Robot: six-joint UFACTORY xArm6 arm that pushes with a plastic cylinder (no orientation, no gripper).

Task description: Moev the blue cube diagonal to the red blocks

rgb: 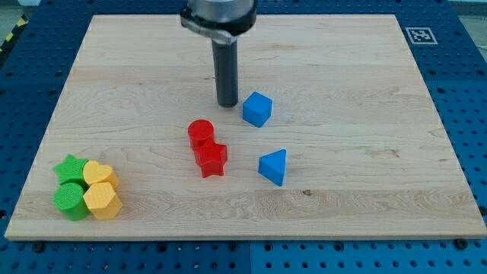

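The blue cube point(257, 109) lies on the wooden board near the middle. My tip point(227, 103) stands just to the cube's left, very close to it; contact cannot be told. A red cylinder point(201, 132) and a red star-shaped block point(211, 159) sit together below and to the left of the cube. The rod rises from the tip toward the view's top.
A blue triangular block point(274, 166) lies right of the red star. A cluster at the lower left holds a green star point(70, 168), a green cylinder point(71, 199) and two yellow blocks point(100, 199). The board's edge point(243, 237) runs along the bottom.
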